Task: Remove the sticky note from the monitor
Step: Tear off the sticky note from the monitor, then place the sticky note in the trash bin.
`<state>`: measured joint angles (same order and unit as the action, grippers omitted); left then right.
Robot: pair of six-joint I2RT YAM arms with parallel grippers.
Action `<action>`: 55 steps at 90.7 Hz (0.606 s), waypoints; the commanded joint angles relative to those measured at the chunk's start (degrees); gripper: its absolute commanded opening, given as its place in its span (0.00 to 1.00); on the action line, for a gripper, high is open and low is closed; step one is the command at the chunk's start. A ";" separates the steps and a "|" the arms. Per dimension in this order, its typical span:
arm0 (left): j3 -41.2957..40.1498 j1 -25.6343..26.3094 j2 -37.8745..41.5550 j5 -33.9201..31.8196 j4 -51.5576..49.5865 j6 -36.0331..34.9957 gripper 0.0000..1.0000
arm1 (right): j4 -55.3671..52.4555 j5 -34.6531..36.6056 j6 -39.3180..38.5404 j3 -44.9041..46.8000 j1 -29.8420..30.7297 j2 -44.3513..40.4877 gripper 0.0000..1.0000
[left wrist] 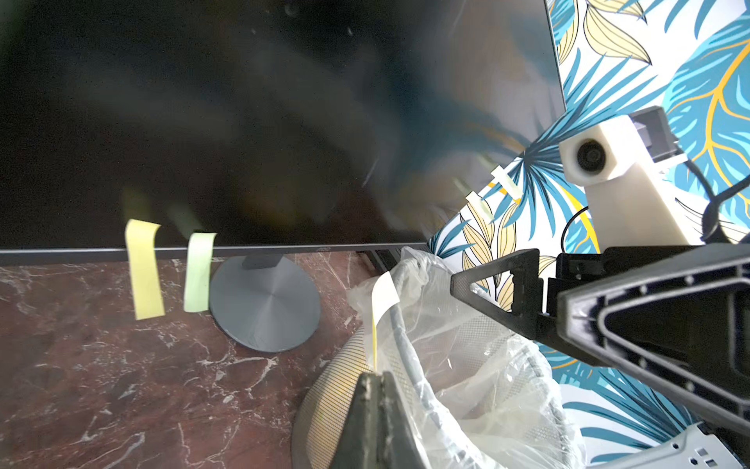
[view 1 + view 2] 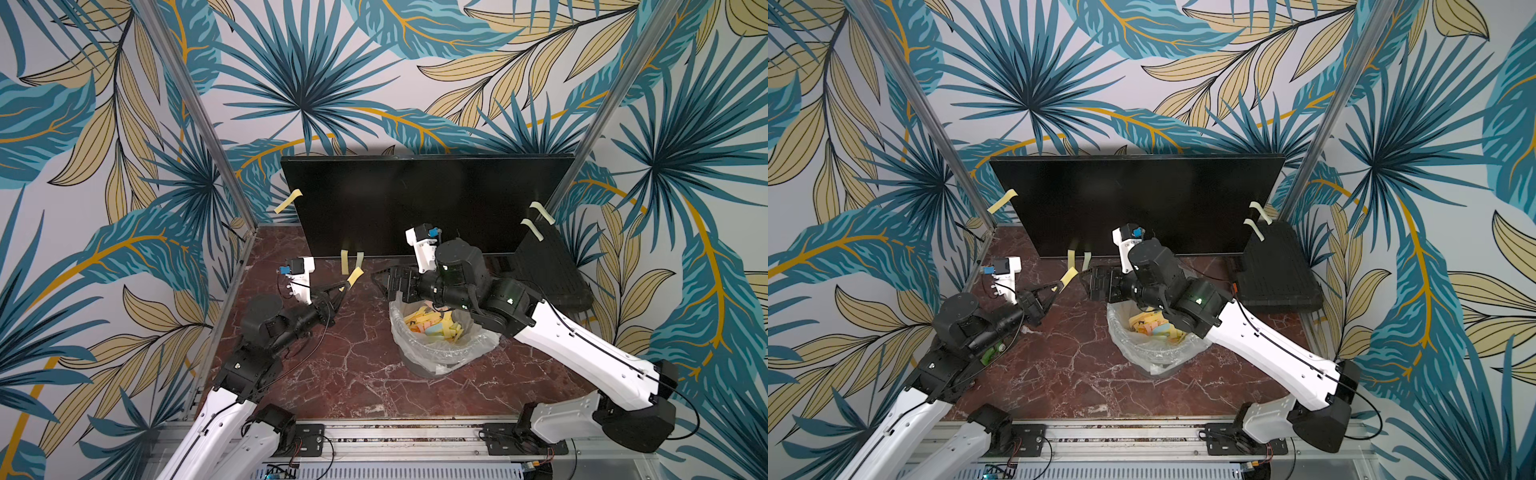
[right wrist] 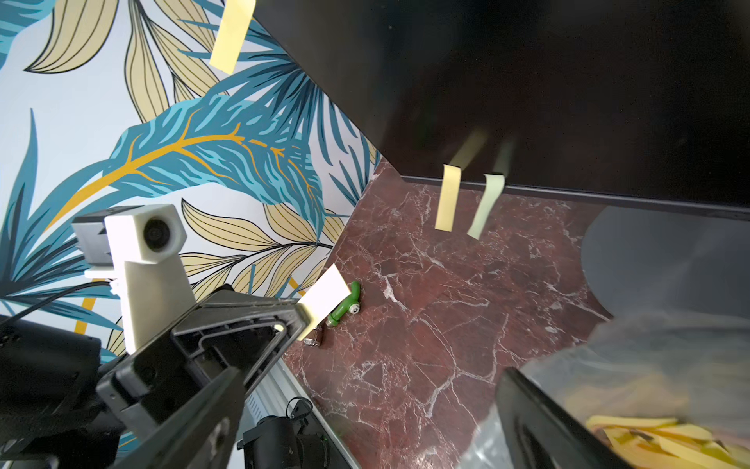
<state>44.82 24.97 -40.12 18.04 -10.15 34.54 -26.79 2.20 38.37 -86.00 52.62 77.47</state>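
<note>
1. At the back of the red marble tabletop (image 2: 353, 382) we see the monitor (image 2: 415, 199) standing on its round grey base (image 1: 264, 308), its screen dark.
2. We find the left gripper (image 2: 346, 285) clenched on a yellow sticky note (image 2: 356, 275). This note is off the monitor, held in the air just in front of the bottom bezel and poking out past the closed tips.
3. We see the right gripper (image 2: 384, 282) released, its jaws spread wide with nothing between them, hanging over the rim of the waste bin (image 2: 424, 368).
4. We note that the bin has a clear plastic liner (image 2: 401, 332) and holds a heap of discarded notes (image 2: 432, 326), mostly yellow.
5. We count five notes stuck to the monitor: a yellow strip (image 2: 344, 262) and a green strip (image 2: 359, 259) side by side on the bottom bezel, one left-edge note (image 2: 288, 200), and two right-edge notes (image 2: 542, 212).
6. We see a ribbed black case (image 2: 548, 266) lying just beside the monitor's right end.
</note>
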 commanded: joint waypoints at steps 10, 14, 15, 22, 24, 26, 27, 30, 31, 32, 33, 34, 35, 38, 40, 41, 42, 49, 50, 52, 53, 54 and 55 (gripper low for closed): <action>6.90 12.26 -7.66 -14.00 -0.37 -1.86 0.00 | -8.66 7.90 0.65 1.99 0.20 -5.96 1.00; 8.62 14.57 -9.74 -16.12 -0.31 -2.33 0.00 | -10.21 9.31 0.80 2.06 0.22 -7.36 1.00; 9.02 15.06 -10.38 -16.55 -0.31 -2.40 0.00 | -10.65 9.71 0.81 1.97 0.21 -7.70 1.00; 11.57 18.27 -13.89 -19.42 0.46 -2.64 0.00 | -13.86 11.82 1.36 1.21 0.05 -9.50 1.00; 12.06 19.37 -15.26 -20.30 0.70 -2.75 0.00 | -14.95 12.36 1.69 0.84 0.05 -10.01 1.00; 12.75 20.26 -16.31 -21.13 1.00 -2.95 0.00 | -16.10 12.85 2.03 0.24 0.01 -10.40 1.00; 13.06 20.67 -16.79 -21.65 1.09 -3.02 0.00 | -16.46 13.10 2.22 -0.04 -0.03 -10.62 1.00; 14.16 21.92 -18.22 -23.02 1.21 -3.03 0.00 | -18.10 13.86 2.79 -0.73 -0.08 -11.19 0.99; 14.51 22.38 -18.80 -23.39 1.20 -3.01 0.00 | -18.64 14.13 3.04 -0.96 -0.07 -11.33 0.99; 14.82 22.74 -19.27 -23.57 1.19 -2.96 0.00 | -19.04 14.36 3.21 -1.34 -0.11 -11.44 0.99; 15.10 23.06 -19.68 -23.66 1.28 -2.93 0.00 | -19.68 14.70 3.43 -1.66 -0.13 -11.58 0.99; 15.29 23.43 -20.15 -23.71 1.32 -2.92 0.00 | -20.27 14.99 3.62 -1.95 -0.14 -11.75 1.00; 15.47 23.84 -20.51 -23.73 1.39 -2.95 0.00 | -20.73 15.23 3.81 -2.28 -0.23 -11.91 1.00; 16.23 25.06 -21.73 -25.83 1.48 -2.91 0.00 | -22.21 15.91 4.45 -3.26 -0.26 -12.32 0.99; 16.57 25.75 -22.54 -26.54 1.61 -2.97 0.00 | -23.19 16.59 4.97 -3.84 -0.24 -12.54 0.99; 16.81 26.01 -22.90 -26.86 1.71 -2.98 0.00 | -23.65 16.91 5.23 -4.27 -0.24 -12.66 0.99; 16.89 26.27 -23.65 -27.11 1.80 -2.99 0.00 | -24.09 17.24 5.49 -4.49 -0.33 -12.77 1.00; 18.24 27.78 -26.15 -28.52 1.75 -2.49 0.00 | -26.32 18.57 7.00 -6.74 -0.37 -13.53 1.00; 18.57 27.99 -26.59 -28.69 1.73 -2.48 0.00 | -26.53 18.69 7.21 -6.91 -0.39 -13.69 0.99; 19.00 28.41 -27.36 -28.99 1.61 -2.27 0.00 | -26.80 18.69 7.32 -7.48 -0.45 -13.78 0.99; 19.34 28.70 -27.63 -29.23 1.49 -2.24 0.00 | -26.90 18.66 7.33 -7.85 -0.48 -13.85 0.99; 19.65 28.89 -27.95 -29.39 1.34 -2.17 0.00 | -27.00 18.52 7.29 -8.17 -0.49 -13.93 0.99; 19.94 29.16 -28.32 -29.65 1.22 -2.19 0.00 | -27.09 18.44 7.27 -8.50 -0.45 -13.93 1.00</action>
<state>61.60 52.51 -65.69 -6.85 -9.61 32.58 -48.49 17.47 43.09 -91.44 52.47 64.82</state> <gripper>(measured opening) 0.064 0.994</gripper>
